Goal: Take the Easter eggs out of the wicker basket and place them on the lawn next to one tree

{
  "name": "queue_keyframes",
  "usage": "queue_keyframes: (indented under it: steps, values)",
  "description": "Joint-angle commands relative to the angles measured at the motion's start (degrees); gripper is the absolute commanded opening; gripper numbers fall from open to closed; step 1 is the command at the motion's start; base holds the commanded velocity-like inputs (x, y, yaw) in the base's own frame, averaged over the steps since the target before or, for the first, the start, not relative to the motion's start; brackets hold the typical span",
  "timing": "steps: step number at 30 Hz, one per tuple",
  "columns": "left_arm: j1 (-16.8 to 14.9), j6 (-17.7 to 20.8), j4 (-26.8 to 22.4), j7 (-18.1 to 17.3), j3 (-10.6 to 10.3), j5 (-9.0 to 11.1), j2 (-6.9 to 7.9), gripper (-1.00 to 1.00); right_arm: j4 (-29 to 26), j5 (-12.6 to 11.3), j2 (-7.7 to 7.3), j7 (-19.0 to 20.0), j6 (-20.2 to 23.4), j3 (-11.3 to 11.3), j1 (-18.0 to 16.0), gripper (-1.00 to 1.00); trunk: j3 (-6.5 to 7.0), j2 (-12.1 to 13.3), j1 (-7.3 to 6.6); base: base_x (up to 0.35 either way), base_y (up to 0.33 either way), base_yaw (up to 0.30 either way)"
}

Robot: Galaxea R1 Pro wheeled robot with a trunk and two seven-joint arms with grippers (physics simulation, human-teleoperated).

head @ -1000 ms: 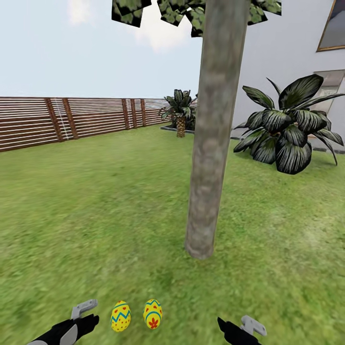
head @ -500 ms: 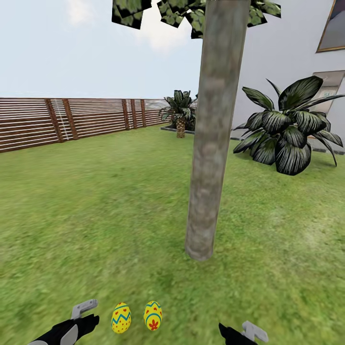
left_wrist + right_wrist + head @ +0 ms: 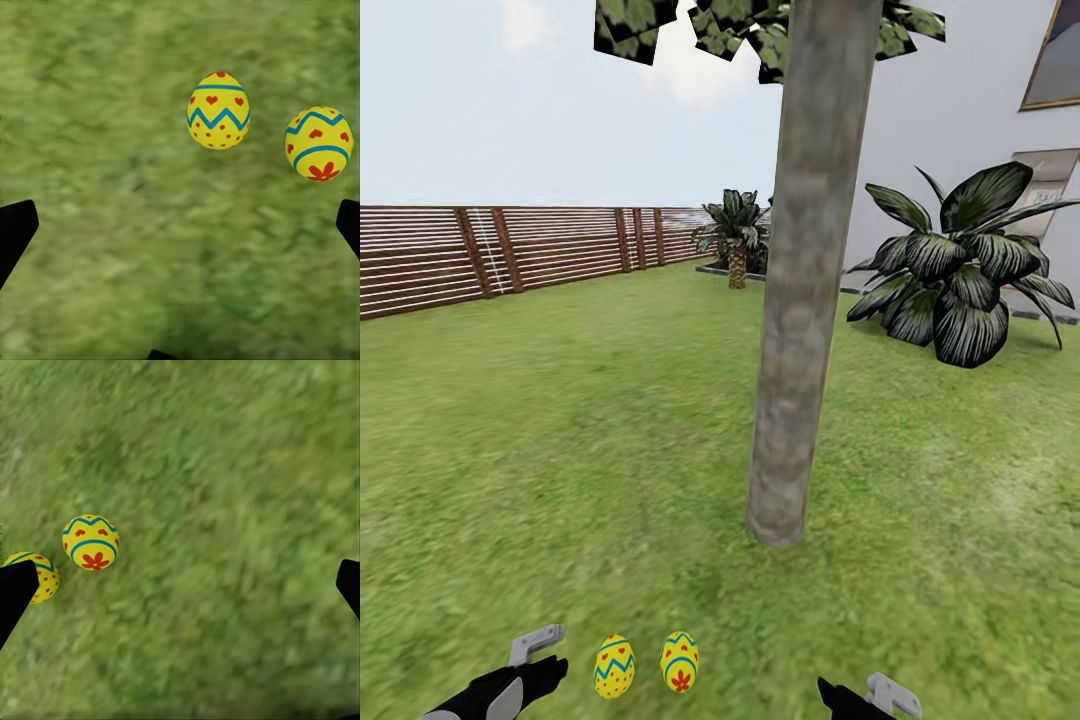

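Two Easter eggs, yellow with red and blue patterns, lie side by side on the lawn (image 3: 560, 450), a short way in front of the base of the tree (image 3: 790, 380): one egg (image 3: 614, 667) (image 3: 218, 111) (image 3: 34, 575) and beside it the other egg (image 3: 679, 661) (image 3: 319, 142) (image 3: 91, 542). My left gripper (image 3: 545, 662) (image 3: 180, 229) hovers just left of them, open and empty. Right of the eggs, my right gripper (image 3: 850, 697) (image 3: 180, 589) is open over bare grass. The wicker basket is out of view.
A brown slat fence (image 3: 510, 250) runs along the far left of the garden. A large dark-leaved shrub (image 3: 960, 270) stands by the white house wall (image 3: 960, 120) at the right. A short palm (image 3: 737, 235) grows at the far end. Open grass surrounds the trunk.
My right gripper has sunk slightly toward the bottom edge of the head view. The eggs, the tree and my left gripper stay where they were.
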Motion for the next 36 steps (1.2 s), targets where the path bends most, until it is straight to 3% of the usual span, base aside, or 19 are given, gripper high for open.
queue_keyframes:
  steps: [1,36]
  values:
    - [0.00,0.38,-0.14,0.09,0.36,0.18,-0.01,1.00,-0.09,-0.42,-0.06,-0.22,0.16,0.18,-0.02,1.00,0.13,0.38,-0.23,0.000,0.000,0.000]
    - [0.00,0.41,-0.14,0.09,0.36,-0.30,-0.44,1.00,0.53,-0.45,0.37,-0.31,-0.22,0.20,-0.06,1.00,6.41,14.42,-7.91,0.000,0.000,0.000]
